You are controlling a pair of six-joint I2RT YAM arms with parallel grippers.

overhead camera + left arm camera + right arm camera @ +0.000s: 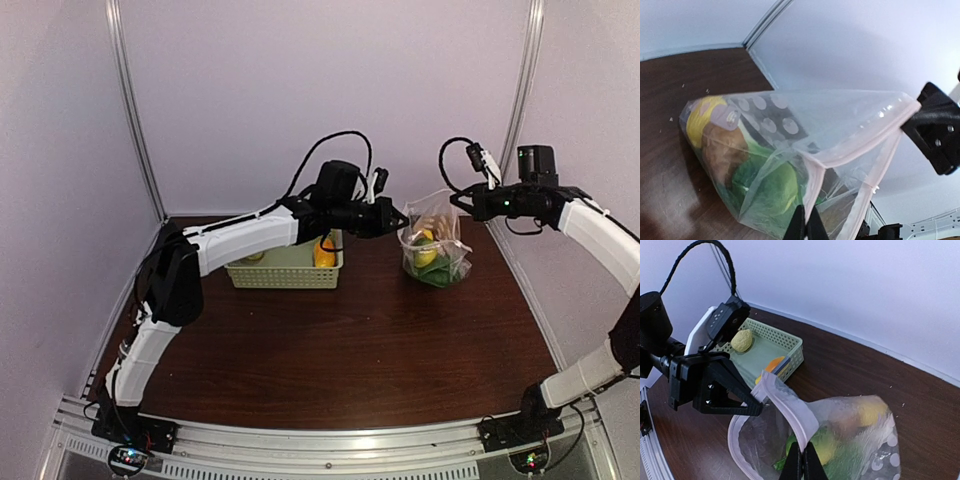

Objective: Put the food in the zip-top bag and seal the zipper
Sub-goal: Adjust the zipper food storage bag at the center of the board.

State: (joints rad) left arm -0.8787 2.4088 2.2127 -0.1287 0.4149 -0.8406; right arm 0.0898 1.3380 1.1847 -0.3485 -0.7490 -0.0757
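The zip-top bag (432,222) stands on the table at the back right, stretched between both grippers, its mouth open. It holds food: a yellow piece (425,250), green pieces (765,185) and a brownish piece (722,150). My left gripper (402,218) is shut on the left end of the zipper strip (815,175); its fingertips (801,227) pinch the pale strip. My right gripper (458,201) is shut on the right end of the strip (790,407). More food lies in the basket: an orange piece (774,365) and a yellow-green lumpy piece (742,340).
The pale green slatted basket (285,276) stands to the left of the bag, under my left arm. The back wall is close behind the bag. The dark wooden table (350,350) stretches toward the near edge.
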